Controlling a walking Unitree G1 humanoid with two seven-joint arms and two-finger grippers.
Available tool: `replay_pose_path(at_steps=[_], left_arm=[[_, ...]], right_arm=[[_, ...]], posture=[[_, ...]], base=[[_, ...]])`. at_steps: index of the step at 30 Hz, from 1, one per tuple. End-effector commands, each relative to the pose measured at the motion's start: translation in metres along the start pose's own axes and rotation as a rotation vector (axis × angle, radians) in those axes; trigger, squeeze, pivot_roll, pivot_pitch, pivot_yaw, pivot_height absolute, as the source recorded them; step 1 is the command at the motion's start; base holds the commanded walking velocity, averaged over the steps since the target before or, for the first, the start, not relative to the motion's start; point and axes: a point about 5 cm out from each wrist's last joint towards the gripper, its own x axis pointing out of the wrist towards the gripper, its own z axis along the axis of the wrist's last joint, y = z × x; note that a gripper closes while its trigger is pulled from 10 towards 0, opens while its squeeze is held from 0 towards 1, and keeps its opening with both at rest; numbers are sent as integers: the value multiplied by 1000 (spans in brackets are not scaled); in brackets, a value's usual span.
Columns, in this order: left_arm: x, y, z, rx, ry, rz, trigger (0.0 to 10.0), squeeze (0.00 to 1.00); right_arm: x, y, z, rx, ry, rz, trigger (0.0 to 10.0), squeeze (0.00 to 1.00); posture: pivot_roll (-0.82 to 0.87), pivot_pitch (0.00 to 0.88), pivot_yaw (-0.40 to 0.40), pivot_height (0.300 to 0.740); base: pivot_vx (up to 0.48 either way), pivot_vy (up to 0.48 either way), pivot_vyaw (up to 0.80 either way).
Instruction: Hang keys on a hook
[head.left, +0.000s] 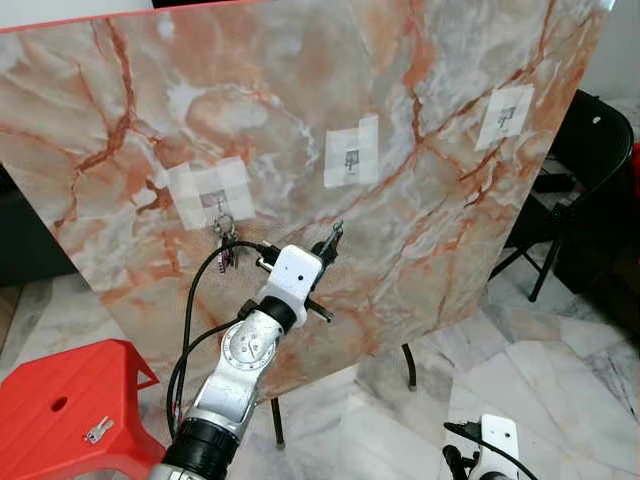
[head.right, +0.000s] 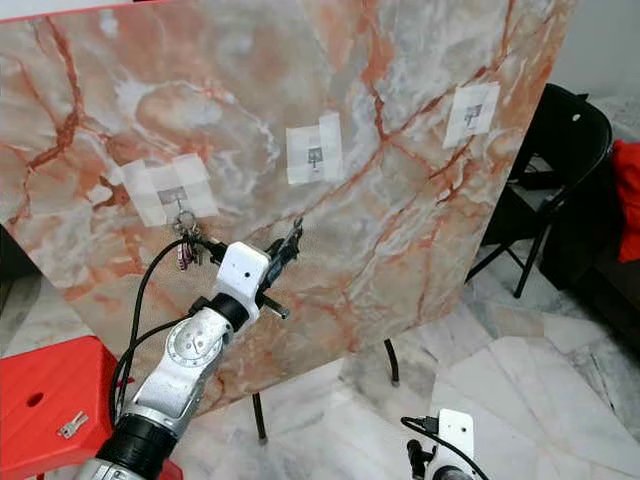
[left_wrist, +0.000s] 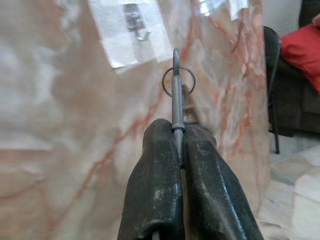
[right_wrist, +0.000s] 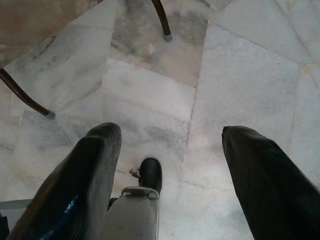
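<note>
The left gripper (left_wrist: 178, 145) is clamped on a key (left_wrist: 175, 95), ring end forward, so the ring can slip over a hook. It is raised before the marble board (head.left: 420, 130), below the middle hook (head.left: 351, 158) and near it. The left-hand hook (head.left: 214, 200) already carries a key bunch (head.left: 227, 243). The right gripper (right_wrist: 165, 165) hangs idle over the floor, fingers spread, holding nothing.
</note>
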Motion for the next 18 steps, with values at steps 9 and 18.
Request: replay_pose_path(at_steps=[9, 18], left_arm=[[-4, 19, 2, 15, -20, 69, 10000, 0], [-3, 14, 2, -11, -24, 71, 10000, 0]], right_arm=[[0, 1, 1, 1, -1, -1, 10000, 0], [0, 0, 1, 6, 3, -2, 10000, 0]], posture=[[46, 0, -27, 732], [37, 0, -29, 732]], base=[[0, 0, 0], [0, -110, -489]])
